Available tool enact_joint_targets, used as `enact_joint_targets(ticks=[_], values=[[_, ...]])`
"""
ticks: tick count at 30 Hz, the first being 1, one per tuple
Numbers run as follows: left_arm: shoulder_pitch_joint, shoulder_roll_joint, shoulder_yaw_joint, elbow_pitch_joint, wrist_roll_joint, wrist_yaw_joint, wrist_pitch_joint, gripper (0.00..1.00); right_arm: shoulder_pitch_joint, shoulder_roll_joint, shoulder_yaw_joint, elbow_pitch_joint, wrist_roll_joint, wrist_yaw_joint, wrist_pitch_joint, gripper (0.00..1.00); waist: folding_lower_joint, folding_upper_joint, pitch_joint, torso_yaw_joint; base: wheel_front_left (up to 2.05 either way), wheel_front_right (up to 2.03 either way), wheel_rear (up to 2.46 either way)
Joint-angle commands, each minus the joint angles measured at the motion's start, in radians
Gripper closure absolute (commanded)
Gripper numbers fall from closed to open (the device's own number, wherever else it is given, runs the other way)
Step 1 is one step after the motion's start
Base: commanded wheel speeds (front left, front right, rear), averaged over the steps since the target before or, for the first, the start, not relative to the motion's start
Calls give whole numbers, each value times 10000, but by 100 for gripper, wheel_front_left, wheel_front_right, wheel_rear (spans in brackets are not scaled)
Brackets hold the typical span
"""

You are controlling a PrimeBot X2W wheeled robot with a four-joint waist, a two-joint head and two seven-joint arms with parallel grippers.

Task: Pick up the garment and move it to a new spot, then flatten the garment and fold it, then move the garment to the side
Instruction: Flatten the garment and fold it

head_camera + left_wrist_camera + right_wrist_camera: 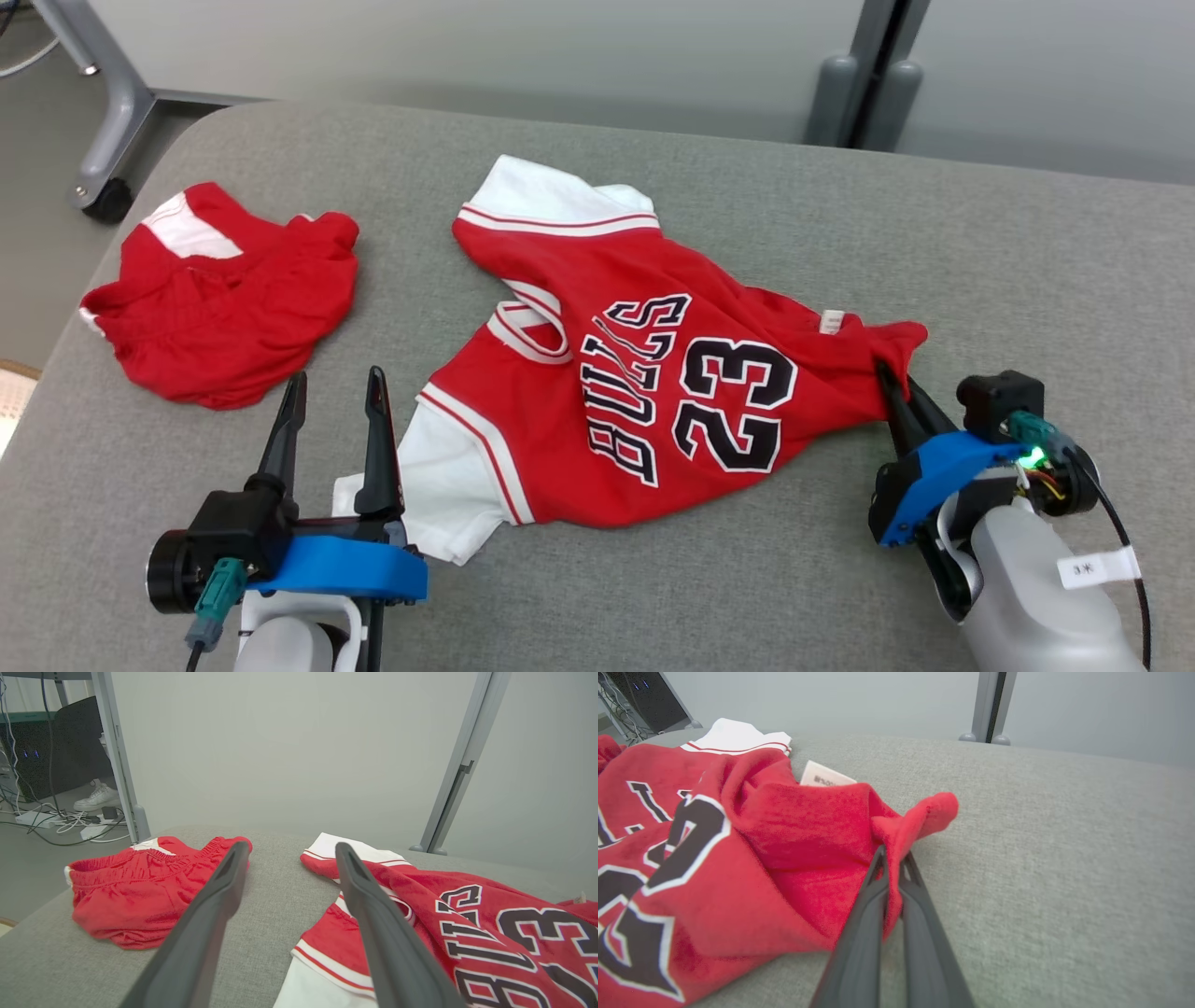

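Head view: my right gripper (pixel 896 378) clamps a corner of the red jersey (pixel 635 373), which spreads leftward from it across the grey surface (pixel 747 579). Left wrist view: my left gripper (pixel 290 848) hovers with jaws apart, red shorts (pixel 140 896) to its left and the jersey to its right. Right wrist view: the jersey's corner sits pinched in my right gripper, the fabric bunching to its left.

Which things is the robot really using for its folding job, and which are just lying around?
For the job: the jersey, pinched at one corner by the right gripper; the open left gripper.

Just lying about: the red shorts, the white shoe, the cables.
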Motion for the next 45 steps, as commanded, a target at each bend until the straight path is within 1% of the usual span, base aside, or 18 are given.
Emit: enact_joint_targets(ticks=[1, 5, 6, 10, 13, 18, 22, 26, 29, 30, 31, 32, 33, 37, 40, 45], values=[[76, -18, 91, -21, 18, 9, -31, 0, 405, -131, -22, -462, 123, 3, -58, 100, -1, 0, -255, -325, 0, 0, 0], [350, -17, 178, -89, -22, 89, -31, 0, 1643, -241, -95, -2207, 348, 3, -62, 100, -1, 0, -503, -776, 0, 0, 0], [350, -17, 178, -89, -22, 89, -31, 0, 1643, -241, -95, -2207, 348, 3, -62, 100, -1, 0, -503, -776, 0, 0, 0], [527, -14, 280, -162, -57, 130, -30, 0, 2922, -287, -226, -4210, 440, 3, 127, 100, -1, 0, -628, -1158, 0, 0, 0], [611, -14, 329, -181, -28, 121, -31, 0, 3985, -227, -429, -5969, 373, 3, 684, 100, -1, 0, -660, -1398, 0, 0, 0], [707, -14, 500, -247, 32, 129, -31, 0, 5605, -40, -697, -9006, 199, 3, 2007, 100, -1, 0, -659, -1827, 0, 0, 0], [662, -14, 700, -270, 113, 65, -30, 0, 6573, 127, -1004, -10993, 65, 3, 2915, 100, -1, 0, -594, -2181, 0, 0, 0], [549, -13, 795, -304, 154, 23, -30, 0, 7368, 276, -1337, -12372, 10, 3, 3636, 100, -1, 0, -512, -2458, 0, 0, 0], [486, -13, 805, -276, 179, -20, -31, 0, 7763, 372, -1503, -12747, 111, 3, 3928, 100, -1, 0, -458, -2594, 0, 0, 0], [462, -11, 806, -251, 180, -40, -31, 0, 7829, 395, -1530, -12769, 131, 3, 3962, 89, -1, 0, -445, -2618, 0, 0, 0], [432, -13, 803, -221, 180, -57, -31, 0, 7863, 416, -1570, -12746, 180, 3, 3950, 72, -1, 0, -435, -2640, 0, 0, 0], [402, -13, 794, -202, 182, -75, -31, 0, 7917, 421, -1605, -12664, 137, 3, 3970, 21, -1, 0, -433, -2651, 0, 0, 0], [368, -11, 777, -188, 184, -74, -31, 0, 7936, 435, -1627, -12593, 86, 3, 3962, 0, -1, 0, -430, -2649, 0, 0, 0], [356, -13, 666, -187, 197, -86, -30, 0, 7811, 455, -1738, -12332, -49, 3, 3805, 0, -1, 0, -458, -2560, 0, 0, 0], [400, -13, 660, -210, 235, -58, -31, 0, 7406, 449, -1756, -12258, -169, 3, 3631, 0, -1, 0, -496, -2454, 0, 0, 0], [435, -13, 696, -176, 278, -112, -31, 0, 6631, 141, -1469, -11947, -263, 5, 3548, 0, -1, 0, -550, -2207, 0, 0, 0]])
